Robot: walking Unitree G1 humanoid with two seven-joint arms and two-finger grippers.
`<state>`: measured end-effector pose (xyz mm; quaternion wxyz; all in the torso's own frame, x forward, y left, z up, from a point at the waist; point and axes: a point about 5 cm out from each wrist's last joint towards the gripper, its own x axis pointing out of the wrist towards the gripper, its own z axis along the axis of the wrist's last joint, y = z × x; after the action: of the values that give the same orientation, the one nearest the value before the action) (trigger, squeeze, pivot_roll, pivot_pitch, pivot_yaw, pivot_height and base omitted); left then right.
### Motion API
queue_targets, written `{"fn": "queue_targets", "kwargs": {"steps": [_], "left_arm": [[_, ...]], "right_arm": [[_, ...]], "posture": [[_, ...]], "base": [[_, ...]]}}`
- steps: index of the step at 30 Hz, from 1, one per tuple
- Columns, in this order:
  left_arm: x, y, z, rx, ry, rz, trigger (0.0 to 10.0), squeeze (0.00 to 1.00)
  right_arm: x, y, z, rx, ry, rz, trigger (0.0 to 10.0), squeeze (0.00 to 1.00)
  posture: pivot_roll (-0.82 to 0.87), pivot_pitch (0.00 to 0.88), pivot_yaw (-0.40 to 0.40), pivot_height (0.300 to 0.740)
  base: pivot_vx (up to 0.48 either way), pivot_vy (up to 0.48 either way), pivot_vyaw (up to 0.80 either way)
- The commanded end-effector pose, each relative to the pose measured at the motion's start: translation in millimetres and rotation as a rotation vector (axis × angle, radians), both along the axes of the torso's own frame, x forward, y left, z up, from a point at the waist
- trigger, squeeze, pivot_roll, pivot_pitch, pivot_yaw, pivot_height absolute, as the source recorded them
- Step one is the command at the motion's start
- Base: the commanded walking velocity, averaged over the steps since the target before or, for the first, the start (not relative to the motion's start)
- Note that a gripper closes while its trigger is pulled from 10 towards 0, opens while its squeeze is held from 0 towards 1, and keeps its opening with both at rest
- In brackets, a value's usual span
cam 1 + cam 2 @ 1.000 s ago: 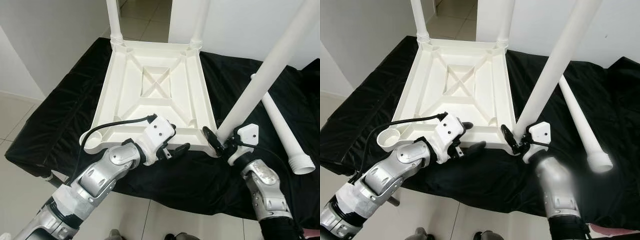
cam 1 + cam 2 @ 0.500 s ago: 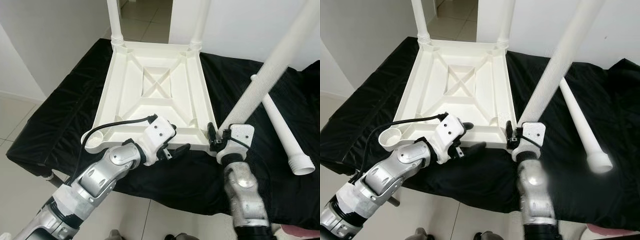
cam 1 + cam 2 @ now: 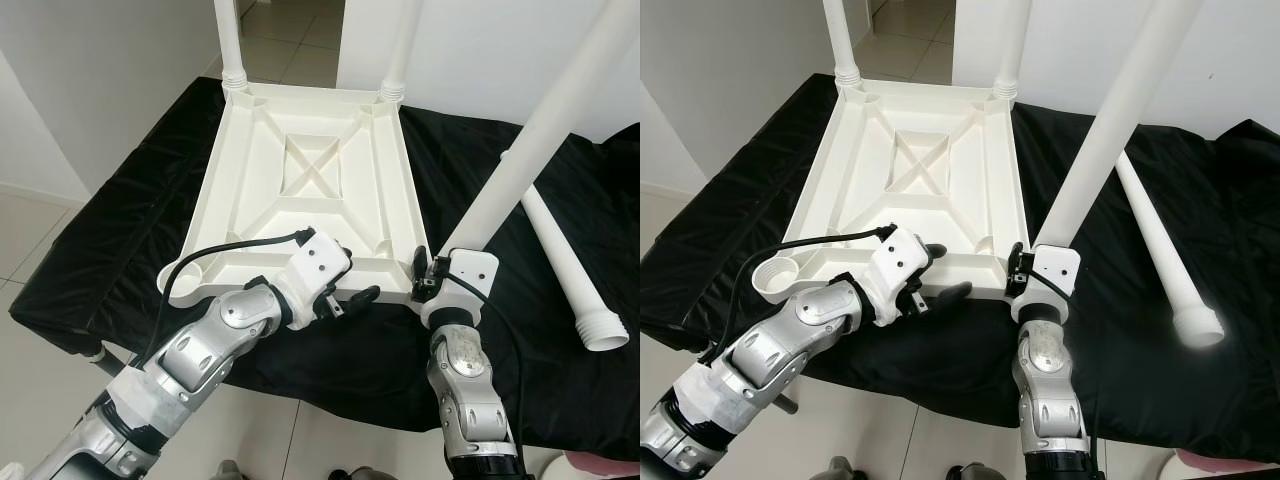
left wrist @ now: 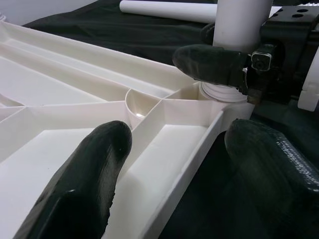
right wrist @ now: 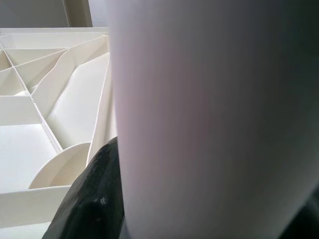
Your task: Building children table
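While right claw point(image 3: 428, 277) grips leg point(image 3: 520, 160) — seated in tabletop point(image 3: 310, 190) corner socket | left claw point(image 3: 350, 292) open

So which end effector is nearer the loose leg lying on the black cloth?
Right. The right end effector grips the leg at the tabletop's near right corner, beside the loose leg. The left end effector straddles the near rim, farther off.

Bright, even indoor light, soft shadows only. White tabletop point(image 3: 310, 190) bright but clear against the black cloth point(image 3: 120, 240), which keeps fold detail. Head views sharp, slight edge stretch. Right wrist view: table leg point(image 5: 209, 119) close, soft-focus. Left wrist fingers point(image 4: 79, 189) blurred near.
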<state>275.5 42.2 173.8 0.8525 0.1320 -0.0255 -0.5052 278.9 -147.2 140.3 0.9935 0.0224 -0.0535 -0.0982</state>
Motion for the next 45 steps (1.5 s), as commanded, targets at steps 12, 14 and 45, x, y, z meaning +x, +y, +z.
{"fn": "queue_targets", "kwargs": {"steps": [12, 14, 45], "left_arm": [[-12.9, -5.3, -2.9, 0.053, 0.035, -0.245, 10.0, 0.00], [-14.2, -6.3, -3.7, 0.056, 0.034, -0.250, 10.0, 0.00], [-14.3, -21.6, -6.0, 0.100, -0.005, -0.288, 10.0, 0.00]], "right_arm": [[-6.1, -2.6, -10.0, 0.014, 0.015, 0.091, 10.0, 1.00], [-6.8, -3.7, -7.7, 0.003, -0.008, 0.114, 10.0, 1.00], [15.4, -47.4, 8.4, -0.192, -0.122, 0.604, 10.0, 0.00]], "posture": [[-0.02, 0.072, -0.031, 0.740], [-0.02, 0.071, -0.033, 0.740], [-0.01, 0.080, -0.009, 0.740]], "base": [[0.000, 0.000, 0.00], [0.000, 0.000, 0.00], [0.000, 0.000, 0.00]]}}
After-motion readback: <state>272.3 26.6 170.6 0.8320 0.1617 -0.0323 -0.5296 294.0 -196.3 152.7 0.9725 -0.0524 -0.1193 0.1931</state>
